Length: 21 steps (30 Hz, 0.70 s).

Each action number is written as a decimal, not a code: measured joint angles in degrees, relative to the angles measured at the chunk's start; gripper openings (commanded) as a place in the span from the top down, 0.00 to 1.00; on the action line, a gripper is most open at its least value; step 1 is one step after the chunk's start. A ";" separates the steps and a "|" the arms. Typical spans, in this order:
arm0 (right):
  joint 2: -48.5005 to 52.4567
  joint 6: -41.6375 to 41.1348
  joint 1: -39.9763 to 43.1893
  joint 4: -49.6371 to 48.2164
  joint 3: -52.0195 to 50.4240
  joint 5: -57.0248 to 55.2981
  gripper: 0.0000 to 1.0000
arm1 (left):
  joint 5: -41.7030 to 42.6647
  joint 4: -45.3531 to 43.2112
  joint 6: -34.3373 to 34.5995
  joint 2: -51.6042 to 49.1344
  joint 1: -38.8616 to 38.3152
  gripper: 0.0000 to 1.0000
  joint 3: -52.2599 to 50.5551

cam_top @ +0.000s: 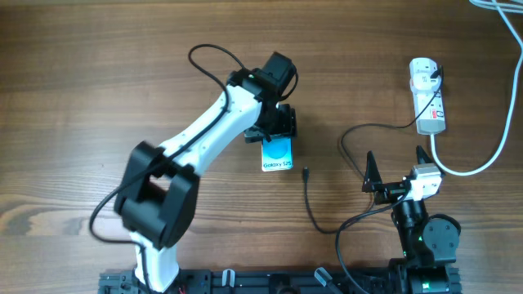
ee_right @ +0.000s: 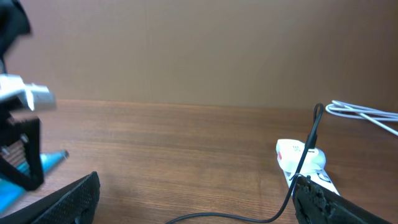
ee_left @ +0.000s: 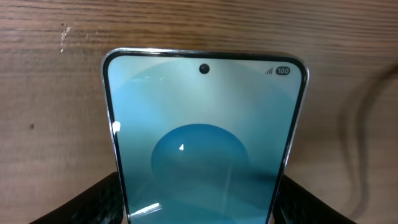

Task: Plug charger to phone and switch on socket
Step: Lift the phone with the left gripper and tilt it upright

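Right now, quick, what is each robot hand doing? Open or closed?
Left hand: part open, over the phone.
Right hand: open, holding nothing.

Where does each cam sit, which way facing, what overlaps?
Overhead: above the table, looking straight down; left arm, right arm, phone, power strip.
Left wrist: on the left arm, looking down at the phone; left claw fingers flank it.
Right wrist: low, facing across the table toward the power strip; right claw fingers at bottom corners.
Shared: phone, overhead and left wrist.
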<state>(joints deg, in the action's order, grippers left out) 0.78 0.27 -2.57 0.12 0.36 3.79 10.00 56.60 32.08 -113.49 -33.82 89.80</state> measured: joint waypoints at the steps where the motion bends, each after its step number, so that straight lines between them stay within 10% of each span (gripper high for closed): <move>1: 0.00 0.00 0.00 0.00 0.00 0.00 0.00 | 0.72 0.46 0.00 1.40 0.04 0.28 0.02; 21: 0.00 0.00 0.00 0.00 0.00 0.00 0.00 | 42.86 -4.39 0.20 4.90 5.97 0.28 0.00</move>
<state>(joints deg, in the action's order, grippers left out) 0.78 0.27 -2.57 0.12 0.36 3.79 52.86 52.21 32.27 -108.60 -27.86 89.80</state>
